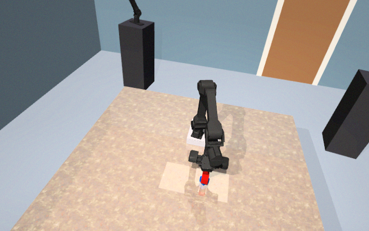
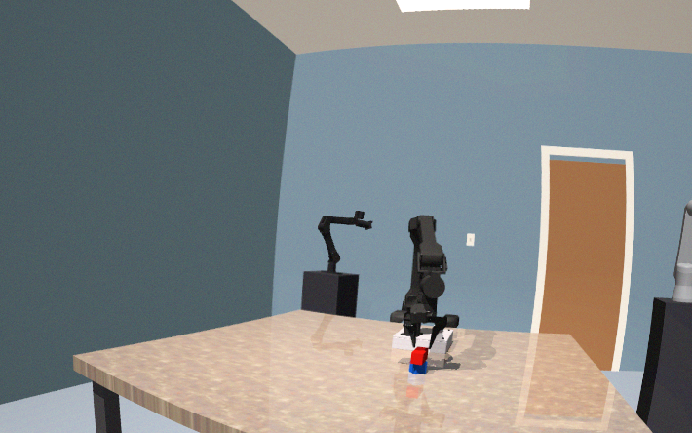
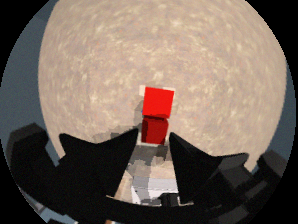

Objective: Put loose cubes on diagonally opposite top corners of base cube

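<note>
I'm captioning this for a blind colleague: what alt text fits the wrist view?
Two red cubes sit stacked-looking in the centre, one behind the other, just beyond the open gripper, whose dark fingers stand apart from them. A speckled tan table fills the rest.

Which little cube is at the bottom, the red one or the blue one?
The small blue cube is at the bottom, resting on the speckled table. The small red cube sits on top of it, nearer the black end effector.

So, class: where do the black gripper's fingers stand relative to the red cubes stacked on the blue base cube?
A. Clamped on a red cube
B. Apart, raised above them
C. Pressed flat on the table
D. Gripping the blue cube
B: in the exterior view the black gripper hangs with fingers spread, clear above the red cubes resting on the blue base cube.
</note>
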{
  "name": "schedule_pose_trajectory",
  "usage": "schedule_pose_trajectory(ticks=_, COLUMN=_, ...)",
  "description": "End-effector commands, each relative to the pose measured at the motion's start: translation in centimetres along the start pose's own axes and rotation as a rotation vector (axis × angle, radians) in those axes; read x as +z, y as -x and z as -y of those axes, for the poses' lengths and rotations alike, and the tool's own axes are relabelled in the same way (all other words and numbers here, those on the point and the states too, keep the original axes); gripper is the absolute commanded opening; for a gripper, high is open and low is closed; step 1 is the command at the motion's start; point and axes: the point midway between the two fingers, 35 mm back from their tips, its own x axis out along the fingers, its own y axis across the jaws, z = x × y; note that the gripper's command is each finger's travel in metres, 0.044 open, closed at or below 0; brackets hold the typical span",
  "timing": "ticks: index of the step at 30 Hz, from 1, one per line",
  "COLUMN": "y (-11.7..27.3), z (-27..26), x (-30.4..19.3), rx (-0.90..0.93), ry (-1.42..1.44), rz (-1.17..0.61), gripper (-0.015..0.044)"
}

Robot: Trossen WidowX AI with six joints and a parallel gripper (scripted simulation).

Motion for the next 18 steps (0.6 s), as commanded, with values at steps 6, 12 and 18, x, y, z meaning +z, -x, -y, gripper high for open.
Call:
schedule_pose_trajectory(ticks=6, y=1.7, z=0.0, x=0.0, rx=0.001, ry=-0.001, rz=0.002, gripper=0.0205)
schedule_pose_trajectory(ticks=12, y=2.8, z=0.0, x=0.0, rx=0.001, ry=-0.001, rz=0.002, gripper=0.0205)
schedule_pose_trajectory(ticks=18, y=3.9, z=0.0, x=0.0, rx=0.001, ry=-0.001, rz=0.002, gripper=0.0205)
